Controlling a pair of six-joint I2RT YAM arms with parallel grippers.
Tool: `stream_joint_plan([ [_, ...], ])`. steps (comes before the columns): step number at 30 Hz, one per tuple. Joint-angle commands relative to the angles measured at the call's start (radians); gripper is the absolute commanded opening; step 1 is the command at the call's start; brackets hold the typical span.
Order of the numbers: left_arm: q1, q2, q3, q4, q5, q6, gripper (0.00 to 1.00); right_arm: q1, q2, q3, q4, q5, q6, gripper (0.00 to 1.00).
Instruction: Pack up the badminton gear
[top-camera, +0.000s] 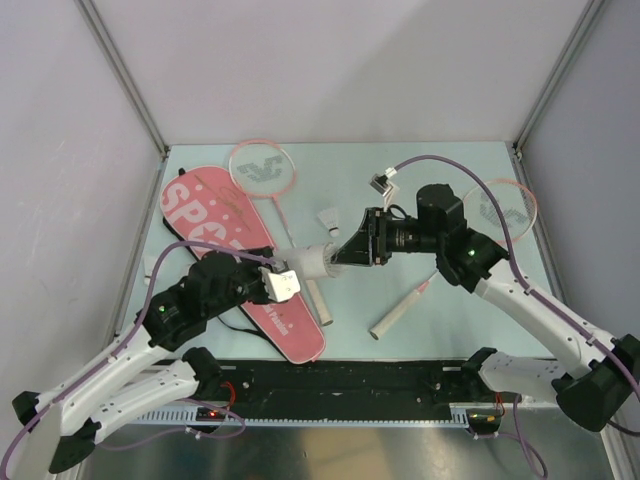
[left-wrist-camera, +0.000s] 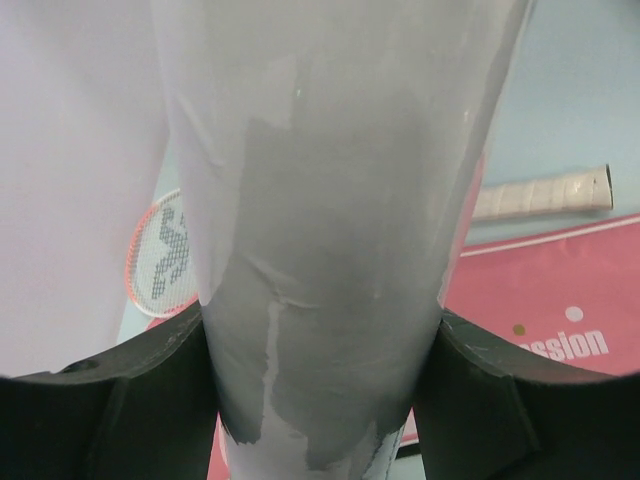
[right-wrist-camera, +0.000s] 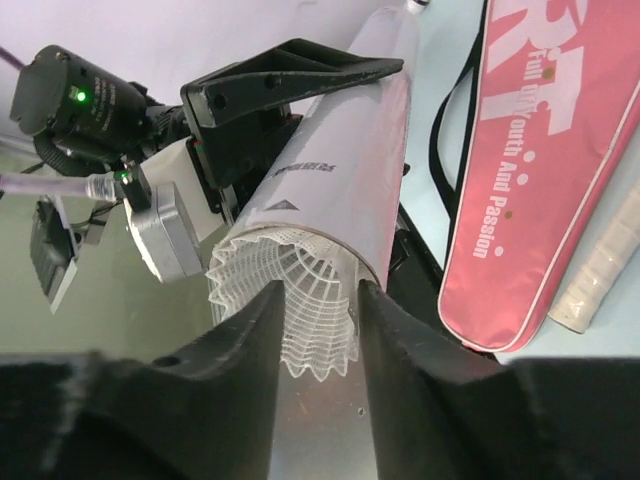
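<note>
My left gripper (top-camera: 290, 275) is shut on the long white tube (top-camera: 310, 262), which it holds off the table with its open end toward the right arm. In the left wrist view the tube (left-wrist-camera: 330, 200) fills the gap between both fingers. A white mesh-skirted shuttlecock (right-wrist-camera: 315, 335) sticks out of the tube's mouth (right-wrist-camera: 340, 150). My right gripper (right-wrist-camera: 320, 292) stands open around that skirt, its fingers close on either side. Another shuttlecock (top-camera: 328, 218) sits on the table beyond. The pink bag (top-camera: 215, 215) lies at the left. One racket (top-camera: 262, 165) lies beside the bag, the other racket (top-camera: 503, 205) at the right.
A black strip (top-camera: 350, 380) runs along the near edge between the arm bases. Grey walls with metal posts (top-camera: 140, 100) close in the table on three sides. A racket handle (top-camera: 400, 310) lies slanted at centre right. The bag's black strap (right-wrist-camera: 440, 130) trails beside it.
</note>
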Motion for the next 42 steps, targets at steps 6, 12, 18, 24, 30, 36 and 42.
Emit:
stream_joint_plan([
  [6, -0.008, -0.009, 0.044, 0.044, 0.036, 0.009, 0.48, 0.063, 0.062, 0.059, 0.004, 0.192, -0.053, 0.58],
  [12, -0.008, -0.001, 0.052, 0.045, 0.039, -0.003, 0.47, 0.107, 0.099, 0.06, 0.021, 0.244, -0.07, 0.58],
  [18, -0.008, -0.013, 0.047, 0.047, 0.021, -0.008, 0.47, 0.114, 0.07, 0.059, -0.002, 0.302, -0.066, 0.53],
  [24, -0.007, -0.03, 0.033, 0.047, 0.001, -0.017, 0.47, 0.108, -0.024, 0.059, -0.053, 0.38, -0.086, 0.62],
  [30, -0.008, -0.039, 0.023, 0.047, -0.001, -0.025, 0.47, 0.092, -0.097, 0.06, -0.071, 0.387, -0.077, 0.62],
  [36, -0.007, -0.052, 0.022, 0.047, 0.014, -0.042, 0.47, 0.081, -0.097, 0.059, -0.083, 0.393, -0.093, 0.63],
  [42, -0.008, -0.054, 0.031, 0.048, 0.027, -0.053, 0.47, 0.085, -0.028, 0.06, -0.026, 0.296, -0.088, 0.62],
])
